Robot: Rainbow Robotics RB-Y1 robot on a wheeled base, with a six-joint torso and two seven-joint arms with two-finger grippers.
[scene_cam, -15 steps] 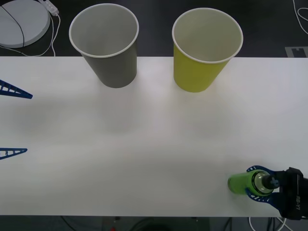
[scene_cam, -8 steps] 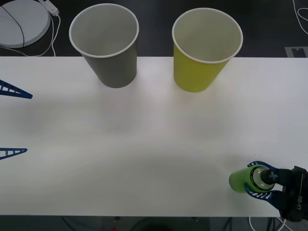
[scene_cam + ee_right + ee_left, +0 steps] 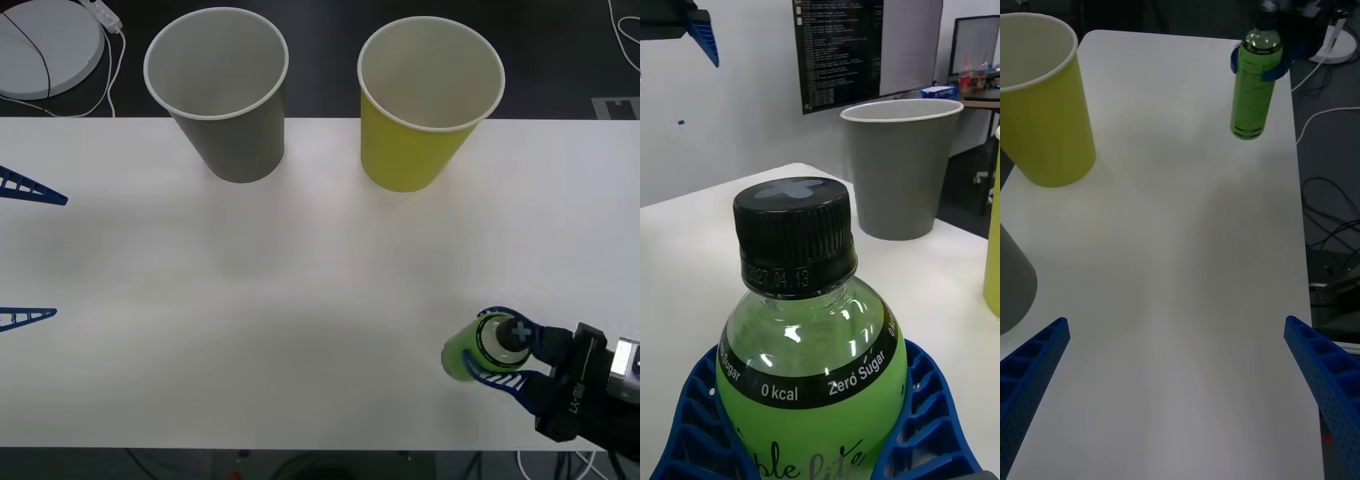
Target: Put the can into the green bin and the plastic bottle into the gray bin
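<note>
My right gripper (image 3: 497, 352) is shut on the plastic bottle (image 3: 463, 353), a small bright-green one with a black cap, near the table's front right corner. The wrist view shows its blue fingers (image 3: 929, 420) hugging the plastic bottle (image 3: 812, 360) just below the neck. The left wrist view shows the plastic bottle (image 3: 1251, 94) upright in the right gripper (image 3: 1259, 64). The gray bin (image 3: 225, 100) stands at the back left of centre, the green bin (image 3: 420, 110) to its right. My left gripper (image 3: 30, 253) is open at the left edge. The can is out of view.
A white table (image 3: 300, 280) carries both bins along its far edge. Behind the back left corner, a round white device (image 3: 45, 45) with cables lies off the table. Cables (image 3: 1330, 247) run on the floor beside the table's front edge.
The right gripper has carried the bottle left and a little away from the front edge, and it looks raised. The left arm and both bins have not moved.
</note>
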